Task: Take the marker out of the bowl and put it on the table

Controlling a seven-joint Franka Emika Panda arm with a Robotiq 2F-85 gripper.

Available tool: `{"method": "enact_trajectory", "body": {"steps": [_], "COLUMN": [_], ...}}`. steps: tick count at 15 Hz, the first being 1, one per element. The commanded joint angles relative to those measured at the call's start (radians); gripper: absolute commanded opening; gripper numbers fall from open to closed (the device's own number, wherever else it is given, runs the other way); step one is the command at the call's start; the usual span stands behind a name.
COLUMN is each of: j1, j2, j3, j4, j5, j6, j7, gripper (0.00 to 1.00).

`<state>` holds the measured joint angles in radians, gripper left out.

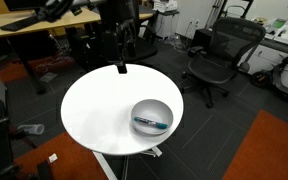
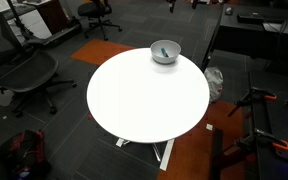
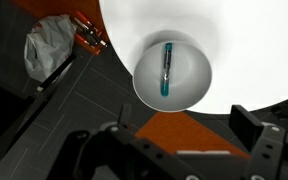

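Note:
The silvery-grey bowl (image 1: 152, 108) stands near the edge of the round white table (image 1: 94, 110). It shows in both exterior views and in the wrist view (image 2: 165, 56) (image 3: 194, 85). The marker (image 1: 151, 124), dark with a teal section, lies inside the bowl. It also shows in the wrist view (image 3: 167, 68) and as a faint streak in an exterior view (image 2: 164, 51). My gripper (image 1: 122, 62) hangs high above the edge of the table, beside the bowl. In the wrist view its fingers (image 3: 184, 130) are spread wide with nothing between them.
Black office chairs (image 1: 219, 55) (image 2: 24, 70) stand around the table, with wooden desks (image 1: 44, 22) behind. An orange carpet patch (image 1: 274, 150) lies on the dark floor. A grey bag (image 3: 49, 45) sits on the floor beside the table.

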<state>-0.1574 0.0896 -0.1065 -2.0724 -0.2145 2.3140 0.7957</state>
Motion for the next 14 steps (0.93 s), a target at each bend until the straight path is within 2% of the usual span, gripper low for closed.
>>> {"method": "enact_trajectory", "body": {"steps": [1, 14], "j1": [0.015, 0.007], "j2": [0.059, 0.27], "j3": [-0.025, -0.07], "j4": [0.031, 0.14], "j5": [0.031, 0.144], "j6": [0.03, 0.079], "j7": [-0.008, -0.081], "gripper": [1.0, 1.0]}}
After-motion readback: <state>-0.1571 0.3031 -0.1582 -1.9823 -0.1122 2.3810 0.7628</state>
